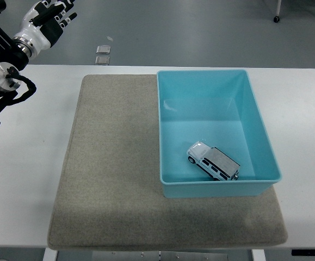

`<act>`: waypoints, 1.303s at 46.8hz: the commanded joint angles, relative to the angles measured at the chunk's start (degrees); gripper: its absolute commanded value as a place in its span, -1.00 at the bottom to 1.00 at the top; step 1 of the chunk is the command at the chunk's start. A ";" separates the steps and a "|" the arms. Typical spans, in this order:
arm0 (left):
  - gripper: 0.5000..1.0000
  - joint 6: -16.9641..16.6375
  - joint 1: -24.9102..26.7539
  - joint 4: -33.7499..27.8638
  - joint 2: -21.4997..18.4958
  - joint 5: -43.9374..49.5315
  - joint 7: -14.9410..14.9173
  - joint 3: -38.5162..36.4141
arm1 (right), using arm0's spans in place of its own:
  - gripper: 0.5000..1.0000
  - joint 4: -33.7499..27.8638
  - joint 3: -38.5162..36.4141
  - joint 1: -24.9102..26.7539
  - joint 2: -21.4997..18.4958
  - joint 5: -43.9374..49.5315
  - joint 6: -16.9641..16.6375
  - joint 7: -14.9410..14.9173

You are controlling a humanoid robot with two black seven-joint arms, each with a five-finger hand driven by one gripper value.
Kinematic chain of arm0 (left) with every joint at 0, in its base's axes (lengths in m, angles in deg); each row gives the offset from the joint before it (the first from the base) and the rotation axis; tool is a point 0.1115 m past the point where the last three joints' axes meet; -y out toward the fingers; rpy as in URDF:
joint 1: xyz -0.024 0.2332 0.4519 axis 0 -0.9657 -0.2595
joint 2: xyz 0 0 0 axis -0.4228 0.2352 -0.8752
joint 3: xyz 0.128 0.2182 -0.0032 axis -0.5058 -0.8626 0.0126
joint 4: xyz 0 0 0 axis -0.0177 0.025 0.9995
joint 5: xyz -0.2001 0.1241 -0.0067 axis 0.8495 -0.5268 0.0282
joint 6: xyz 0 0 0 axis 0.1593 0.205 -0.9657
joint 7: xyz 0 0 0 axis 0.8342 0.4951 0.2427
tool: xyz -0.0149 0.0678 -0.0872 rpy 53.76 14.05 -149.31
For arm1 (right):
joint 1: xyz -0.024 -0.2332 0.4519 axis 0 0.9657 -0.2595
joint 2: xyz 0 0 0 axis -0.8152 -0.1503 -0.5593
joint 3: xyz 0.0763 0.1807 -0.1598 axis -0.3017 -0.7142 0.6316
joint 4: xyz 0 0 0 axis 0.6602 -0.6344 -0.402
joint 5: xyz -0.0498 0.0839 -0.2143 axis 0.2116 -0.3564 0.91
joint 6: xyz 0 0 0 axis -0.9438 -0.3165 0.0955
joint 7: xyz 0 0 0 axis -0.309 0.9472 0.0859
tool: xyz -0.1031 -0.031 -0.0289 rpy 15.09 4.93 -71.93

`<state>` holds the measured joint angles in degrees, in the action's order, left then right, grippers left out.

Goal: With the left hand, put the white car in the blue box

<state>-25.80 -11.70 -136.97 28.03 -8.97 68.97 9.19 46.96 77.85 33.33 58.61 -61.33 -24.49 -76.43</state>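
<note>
So the white car [212, 161] is found sitting inside the blue box [258, 117], down in the near right part of the box floor, angled with its nose pointed toward the far left. It's resting on its wheels, close to the near wall but not clearly touching it. Nothing else is seen in the box. The box itself is set on the right part of a beige mat [111, 163], with its right side hanging just past the mat's edge, and the mat is laid out on the white table [26, 185]. The left hand [44, 22] is raised way off at the far left corner, well apart from the box and car, with fingers loosely spread and nothing gripped. Two small silver squares [102, 55] can be made out on the floor beyond the table's far edge
</note>
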 commanded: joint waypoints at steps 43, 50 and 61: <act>0.99 6.14 -8.81 -0.02 0.53 0.01 2.81 2.30 | 0.74 0.03 0.00 0.04 0.00 0.08 0.00 0.00; 0.99 6.14 -8.55 -0.46 0.62 0.18 2.81 3.00 | 0.74 0.03 -0.09 -0.05 0.00 0.00 0.00 0.00; 0.99 6.14 -8.29 -0.55 0.62 0.18 2.81 3.09 | 0.74 0.65 -0.27 -0.05 0.00 -0.09 -0.70 0.00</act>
<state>-19.65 -20.09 -137.59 28.65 -8.79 71.78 12.27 47.01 77.62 33.29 58.61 -61.41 -24.67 -76.44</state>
